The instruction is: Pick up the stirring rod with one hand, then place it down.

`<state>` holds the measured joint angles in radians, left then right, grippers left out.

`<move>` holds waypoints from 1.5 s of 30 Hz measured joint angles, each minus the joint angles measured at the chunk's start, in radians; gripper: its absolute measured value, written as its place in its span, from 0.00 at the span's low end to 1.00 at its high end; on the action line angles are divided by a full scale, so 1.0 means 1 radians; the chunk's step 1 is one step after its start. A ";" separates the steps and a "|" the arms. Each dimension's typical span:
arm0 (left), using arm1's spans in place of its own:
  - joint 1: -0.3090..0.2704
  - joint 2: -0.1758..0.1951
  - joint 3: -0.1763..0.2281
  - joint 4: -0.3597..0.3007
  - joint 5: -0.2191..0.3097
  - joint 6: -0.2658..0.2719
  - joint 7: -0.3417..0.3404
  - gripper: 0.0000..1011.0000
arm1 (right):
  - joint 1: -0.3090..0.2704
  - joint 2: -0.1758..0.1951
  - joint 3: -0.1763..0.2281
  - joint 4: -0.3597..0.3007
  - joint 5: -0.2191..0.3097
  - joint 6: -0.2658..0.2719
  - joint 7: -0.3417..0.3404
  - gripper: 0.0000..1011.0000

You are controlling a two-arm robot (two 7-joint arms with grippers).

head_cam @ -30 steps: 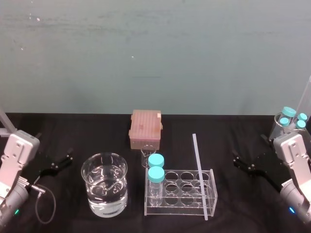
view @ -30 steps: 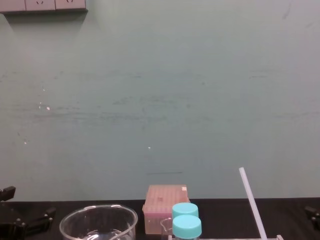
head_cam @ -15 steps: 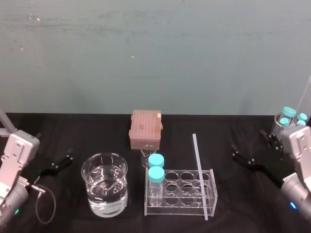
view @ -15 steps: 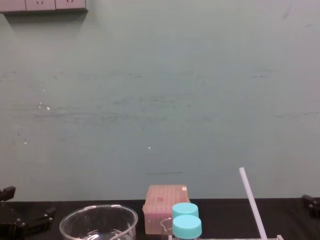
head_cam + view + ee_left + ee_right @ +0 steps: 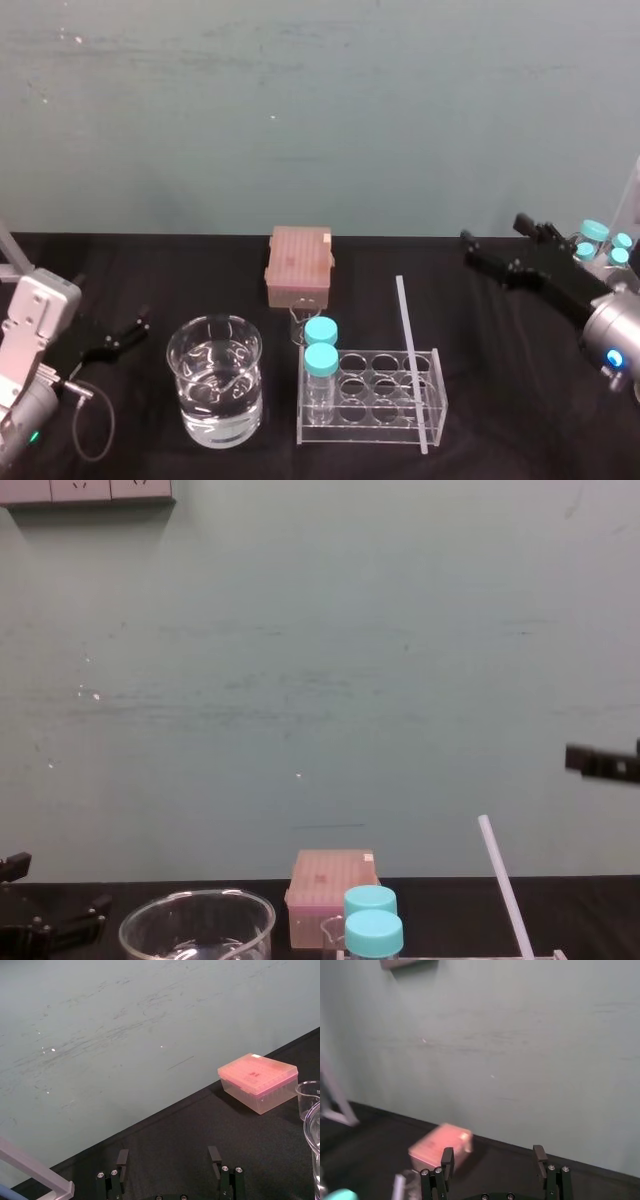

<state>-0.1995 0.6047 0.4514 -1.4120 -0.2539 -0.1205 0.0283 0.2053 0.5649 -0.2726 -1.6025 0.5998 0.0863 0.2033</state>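
Reach step — right gripper (image 5: 495, 245) empty, fingers spread; stirring rod (image 5: 411, 360) below, to its left. Next: descend, pinch rod top. Left gripper (image 5: 112, 340) parked, spread.

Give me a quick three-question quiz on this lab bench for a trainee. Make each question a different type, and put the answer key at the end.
1. True or false: the stirring rod lies flat on the table.
2. Which hand is held up off the table? A) the left hand B) the right hand
3. Fill in: the clear rack holds ___ blue-capped bottles.

Key:
1. False. It stands leaning in the rack's right side.
2. B. It hangs open, to the right of the rod. The left hand sits low and open, left of the beaker.
3. Two.
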 joint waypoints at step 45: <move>0.000 0.000 0.000 0.000 0.000 0.000 0.000 0.99 | 0.305 0.121 -0.270 0.106 0.256 0.525 0.366 0.99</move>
<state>-0.1995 0.6047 0.4514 -1.4120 -0.2539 -0.1205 0.0283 0.5104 0.6860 -0.5425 -1.4963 0.8555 0.6118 0.5697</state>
